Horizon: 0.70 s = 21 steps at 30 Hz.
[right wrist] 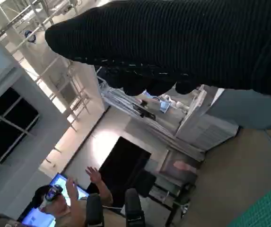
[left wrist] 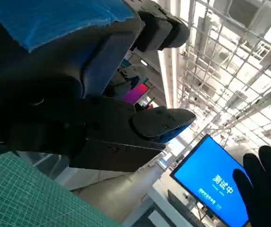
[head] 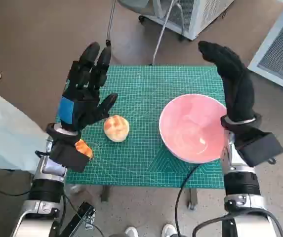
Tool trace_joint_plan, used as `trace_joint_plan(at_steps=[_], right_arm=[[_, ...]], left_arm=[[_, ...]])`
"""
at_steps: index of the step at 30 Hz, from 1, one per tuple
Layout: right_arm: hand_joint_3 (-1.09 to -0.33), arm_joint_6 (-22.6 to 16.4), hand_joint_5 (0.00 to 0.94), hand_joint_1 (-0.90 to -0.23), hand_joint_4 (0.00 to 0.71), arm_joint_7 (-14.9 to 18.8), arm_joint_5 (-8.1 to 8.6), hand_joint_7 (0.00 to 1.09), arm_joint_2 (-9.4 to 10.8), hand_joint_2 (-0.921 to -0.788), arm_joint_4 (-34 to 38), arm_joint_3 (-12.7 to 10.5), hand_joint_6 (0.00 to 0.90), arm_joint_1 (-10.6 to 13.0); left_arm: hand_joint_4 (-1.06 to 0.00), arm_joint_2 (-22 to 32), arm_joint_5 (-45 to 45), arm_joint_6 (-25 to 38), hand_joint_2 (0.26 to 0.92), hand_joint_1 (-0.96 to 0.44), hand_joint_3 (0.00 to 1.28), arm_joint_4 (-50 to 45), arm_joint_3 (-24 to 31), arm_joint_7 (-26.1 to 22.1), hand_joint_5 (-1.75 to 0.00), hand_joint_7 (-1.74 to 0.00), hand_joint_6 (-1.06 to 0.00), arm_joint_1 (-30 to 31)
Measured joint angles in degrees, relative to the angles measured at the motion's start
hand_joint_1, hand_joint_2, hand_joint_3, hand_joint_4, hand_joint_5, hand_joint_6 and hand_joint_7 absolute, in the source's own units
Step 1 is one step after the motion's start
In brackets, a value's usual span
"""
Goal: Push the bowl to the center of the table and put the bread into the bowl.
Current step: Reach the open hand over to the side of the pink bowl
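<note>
A pink bowl (head: 193,127) stands on the right part of the green cutting mat (head: 146,89), about midway between the front and back edges. A round golden bread roll (head: 116,128) lies on the mat's left part. My left hand (head: 86,91) hovers open above the mat's left edge, fingers spread, just left of the bread and not touching it. My right hand (head: 232,81) is raised with its fingers straight at the bowl's far right side, holding nothing. In the left wrist view my left hand (left wrist: 78,94) fills the picture, with the mat (left wrist: 26,198) in a corner. The right glove (right wrist: 182,42) spans the right wrist view.
An orange object (head: 83,148) lies by my left wrist at the mat's front left. A person's pale clothing (head: 3,138) is at the left. White cabinets (head: 279,44) stand at the back right. A person (right wrist: 64,203) with raised hands shows in the right wrist view.
</note>
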Motion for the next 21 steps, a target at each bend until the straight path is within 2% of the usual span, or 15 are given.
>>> trace_joint_plan(at_steps=[21], right_arm=[[-0.721, 0.7, 0.001, -0.573, 0.322, 0.0, 0.02, 0.78, -0.1, -0.921, -0.3, -0.2, 0.000, 0.0]], left_arm=[[-0.08, 0.0, 0.5, -0.3, 0.921, -0.15, 0.46, 1.4, -0.4, 0.6, 0.00, -0.37, 0.00, -0.5]])
